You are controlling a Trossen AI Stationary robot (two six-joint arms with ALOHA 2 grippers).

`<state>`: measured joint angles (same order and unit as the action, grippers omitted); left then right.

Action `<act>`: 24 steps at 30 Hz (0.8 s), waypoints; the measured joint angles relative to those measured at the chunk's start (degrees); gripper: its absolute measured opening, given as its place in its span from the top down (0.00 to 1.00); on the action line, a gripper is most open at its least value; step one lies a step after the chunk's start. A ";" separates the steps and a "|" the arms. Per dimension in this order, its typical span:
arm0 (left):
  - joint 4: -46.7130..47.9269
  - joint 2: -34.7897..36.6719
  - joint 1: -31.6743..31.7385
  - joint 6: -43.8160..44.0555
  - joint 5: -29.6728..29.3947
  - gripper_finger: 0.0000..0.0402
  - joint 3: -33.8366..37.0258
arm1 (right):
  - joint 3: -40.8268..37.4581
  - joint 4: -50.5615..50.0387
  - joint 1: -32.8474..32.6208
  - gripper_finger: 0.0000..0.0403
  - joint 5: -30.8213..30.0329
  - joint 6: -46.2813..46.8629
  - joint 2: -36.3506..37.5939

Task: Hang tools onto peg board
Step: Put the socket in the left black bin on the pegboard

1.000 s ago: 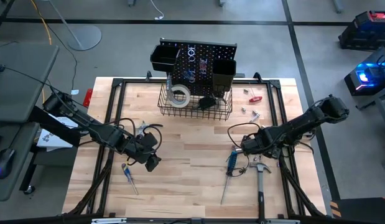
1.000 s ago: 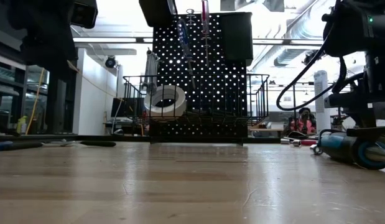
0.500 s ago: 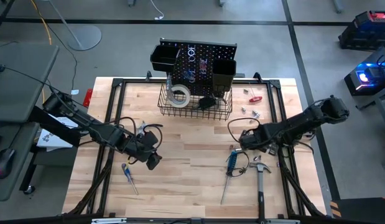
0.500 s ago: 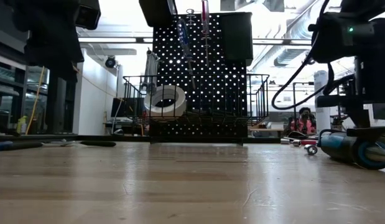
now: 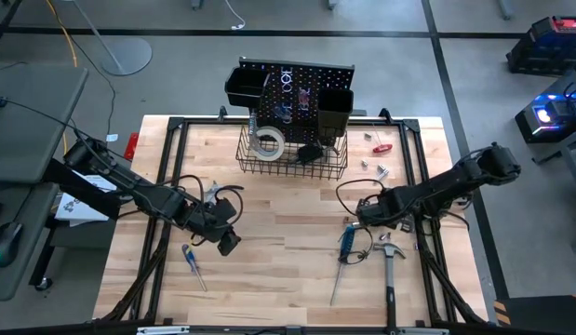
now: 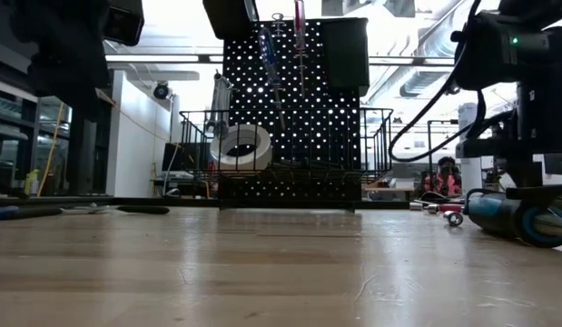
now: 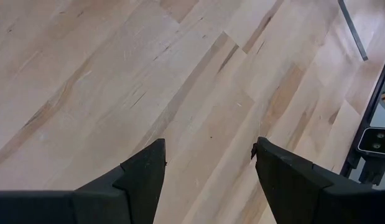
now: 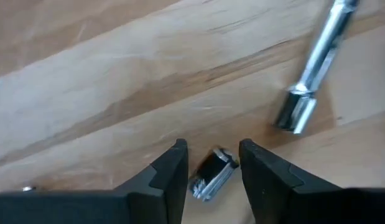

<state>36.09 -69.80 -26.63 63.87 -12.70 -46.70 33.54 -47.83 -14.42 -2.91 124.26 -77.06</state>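
1. Right gripper (image 8: 211, 163): the fingers (image 8: 170, 180) are closing around a small silver-and-black bit (image 8: 212, 174), which lies low between them at the table (image 5: 269, 279). The bit's long axis runs aslant across the gap, not along the fingers.
2. Just beyond the bit, a silver rod (image 8: 310, 68) with a socket end lies apart from it, untouched.
3. In the high view this gripper is placed right of mid-table. A blue screwdriver (image 5: 346, 244) and a hammer (image 5: 388, 265) lie close by on its near side. The bit itself cannot be made out from above.
4. Left gripper (image 7: 208, 149): the fingers are spread and nothing is held. Only bare wood is seen beneath. It waits left of mid-table, with a second screwdriver (image 5: 192, 261) near it.
5. Peg board (image 5: 297, 84): it stands upright at the far middle edge, with a basket (image 5: 292, 163) at its foot and a tape roll (image 5: 267, 141) already inside.
6. Governing relation — the board lies away from the right gripper, toward the far edge and somewhat toward the centre. The bit is at the right arm, so the carry is judged to fall to that arm — a lift, then a reach toward the basket or bins.
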 joint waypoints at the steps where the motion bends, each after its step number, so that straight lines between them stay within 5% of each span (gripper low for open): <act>1: 0.00 0.00 0.00 0.00 0.00 0.42 0.00 | 0.00 0.85 -0.21 0.67 -0.05 -0.50 -0.61; 24: -0.01 0.00 0.04 0.55 1.03 0.42 0.00 | 1.43 3.93 -2.07 0.67 3.05 1.72 -4.96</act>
<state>36.07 -69.80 -26.59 64.42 -11.67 -46.70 34.97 -43.90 -16.49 0.14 125.97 -82.02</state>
